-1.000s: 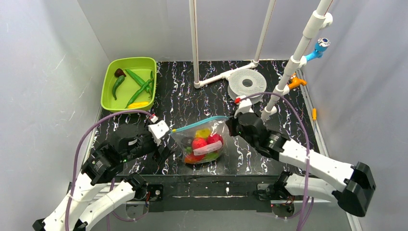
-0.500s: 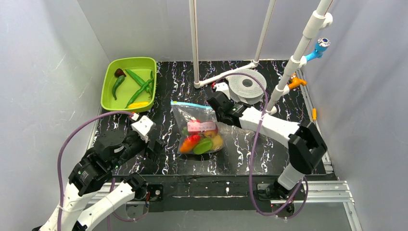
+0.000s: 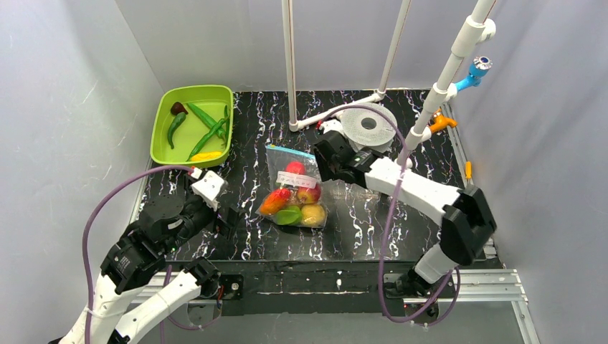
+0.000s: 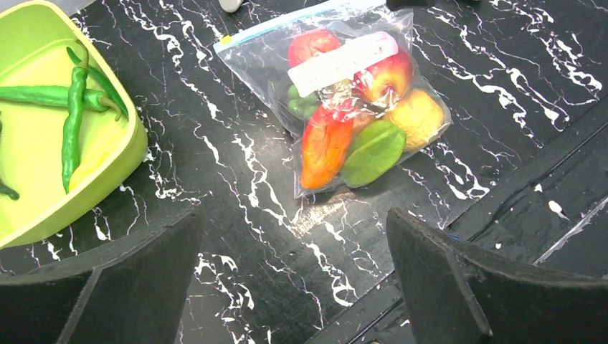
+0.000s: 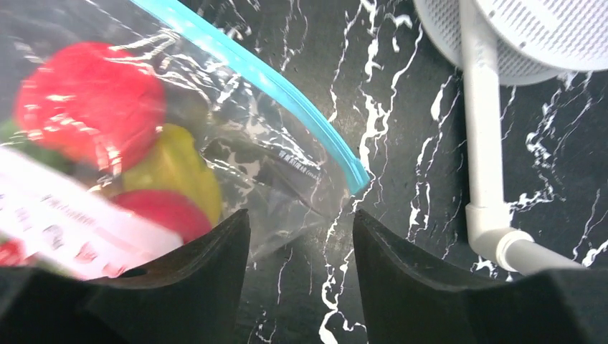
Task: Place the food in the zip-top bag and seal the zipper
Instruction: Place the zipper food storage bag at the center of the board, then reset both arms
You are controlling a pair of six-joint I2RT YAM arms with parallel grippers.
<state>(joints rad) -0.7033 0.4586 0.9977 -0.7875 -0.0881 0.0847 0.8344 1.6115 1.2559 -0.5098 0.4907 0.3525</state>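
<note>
Fruit point(image 3: 309, 193) in zip-top bag point(image 3: 281, 163) (blue zipper point(image 3: 290, 150)), peppers point(image 3: 207, 134) in tray point(image 3: 155, 137), left pincer point(image 4: 294, 226) and right pincer point(image 5: 300, 222) parted, empty

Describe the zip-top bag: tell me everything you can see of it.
The zip-top bag is clear, crinkly plastic, roughly square, lying flat on the black marbled table. Its light-blue zipper runs along the far edge; whether it is sealed cannot be told. A white label crosses its middle. Inside is food in red, yellow, orange and green. The right gripper stands open astride the corner at one end of the zipper; contact unclear.
</note>
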